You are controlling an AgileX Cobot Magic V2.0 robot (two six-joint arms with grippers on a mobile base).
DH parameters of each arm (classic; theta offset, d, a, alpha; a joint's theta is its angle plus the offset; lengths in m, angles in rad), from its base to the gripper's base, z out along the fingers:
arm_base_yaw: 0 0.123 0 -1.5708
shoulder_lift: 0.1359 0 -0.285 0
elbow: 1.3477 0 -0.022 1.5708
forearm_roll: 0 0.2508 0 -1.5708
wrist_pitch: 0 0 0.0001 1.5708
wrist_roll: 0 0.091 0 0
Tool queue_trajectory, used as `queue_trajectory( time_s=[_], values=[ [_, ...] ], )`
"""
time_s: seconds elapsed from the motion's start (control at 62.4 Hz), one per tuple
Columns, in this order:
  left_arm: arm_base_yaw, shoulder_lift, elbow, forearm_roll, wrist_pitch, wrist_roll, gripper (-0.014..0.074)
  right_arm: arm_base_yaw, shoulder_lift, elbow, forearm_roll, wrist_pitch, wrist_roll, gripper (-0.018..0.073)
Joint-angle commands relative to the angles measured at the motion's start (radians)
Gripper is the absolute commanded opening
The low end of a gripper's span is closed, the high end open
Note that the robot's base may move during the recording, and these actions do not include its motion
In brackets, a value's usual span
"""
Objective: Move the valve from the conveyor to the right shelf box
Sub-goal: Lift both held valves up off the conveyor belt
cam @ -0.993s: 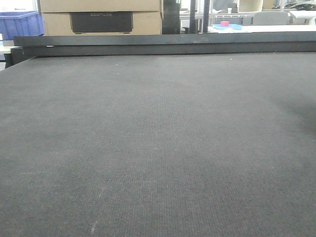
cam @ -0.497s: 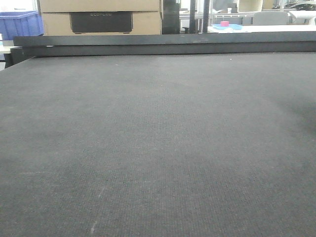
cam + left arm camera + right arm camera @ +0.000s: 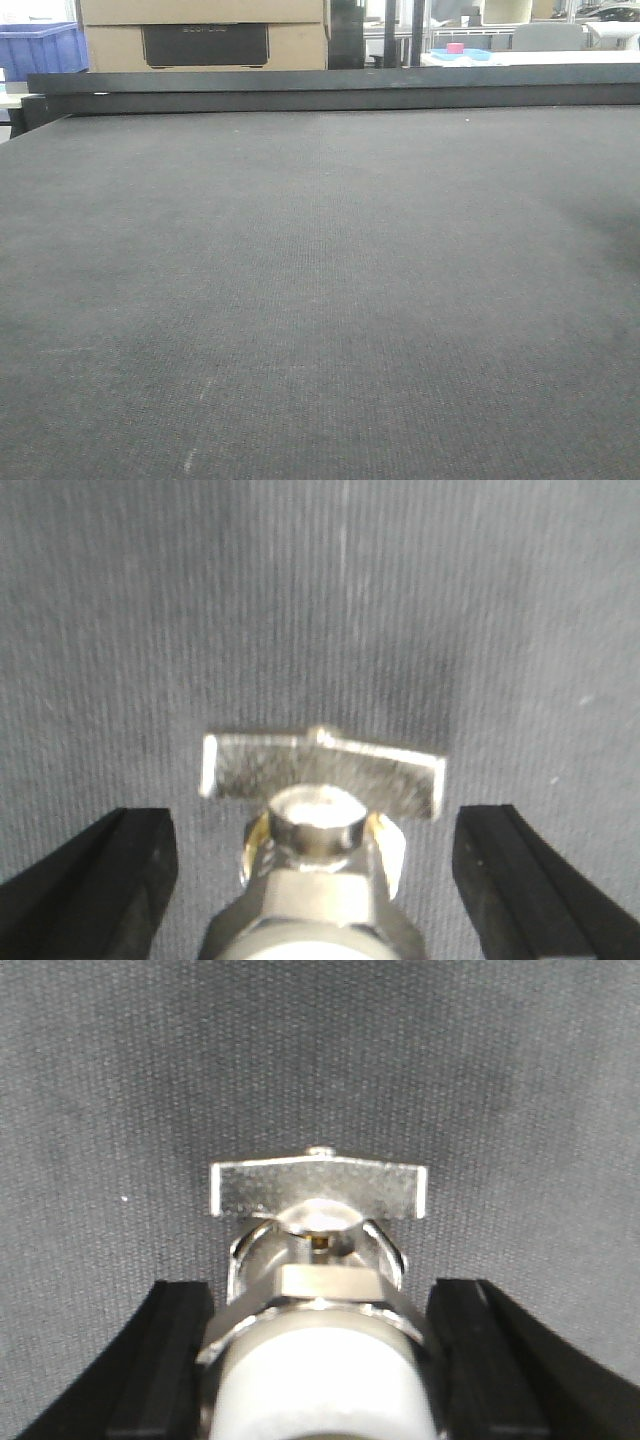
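The left valve lies on the conveyor with its long axis running 6 to 12 o'clock in the left wrist view. Its flat handle end is toward 12, and the bar across it dips slightly toward 4. It is bright, scuffed metal with a hexagonal body and a round boss on top. The left gripper is spread wide around it. Its black fingers sit at 7 and 5 o'clock, with belt showing on both sides. The right valve points the same way, with its handle lying level from 9 to 3. It has a smooth white cylinder at its near end, which the left valve does not show. The right gripper looks clamped on it: its fingers press against the body's flanks with no belt between. The belt's fine ribbed weave is plain to see in both wrist views. Only the wrist views show the valves. The front view shows the wide dark grey belt, its dark rail at 12 o'clock, and a cardboard box and blue crate beyond.
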Motion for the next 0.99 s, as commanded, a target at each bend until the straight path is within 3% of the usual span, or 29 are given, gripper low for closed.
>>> queue_trajectory(
  time_s=[0.0,0.24,0.417,0.721,0.977],
  values=[
    [0.004,-0.003,-0.015,0.001,0.006,-0.007,0.0436,-0.004,0.003,-0.006,0.003,0.008,-0.007,-0.0162],
    [0.004,-0.003,-0.015,0.001,0.034,-0.007,0.0192,-0.004,0.003,-0.006,0.003,-0.002,-0.007,-0.0162],
    [0.004,-0.003,-0.015,0.001,0.040,-0.007,-0.0106,-0.004,-0.002,-0.008,0.003,-0.005,-0.007,-0.0164],
    [0.004,-0.108,-0.015,-0.016,0.034,-0.007,-0.0111,-0.004,-0.152,-0.009,0.003,-0.029,-0.007,-0.0164],
    [0.004,-0.312,-0.011,-0.016,-0.071,0.009,-0.0111,-0.004,-0.302,-0.008,0.003,-0.110,-0.007,-0.0164]
  ],
)
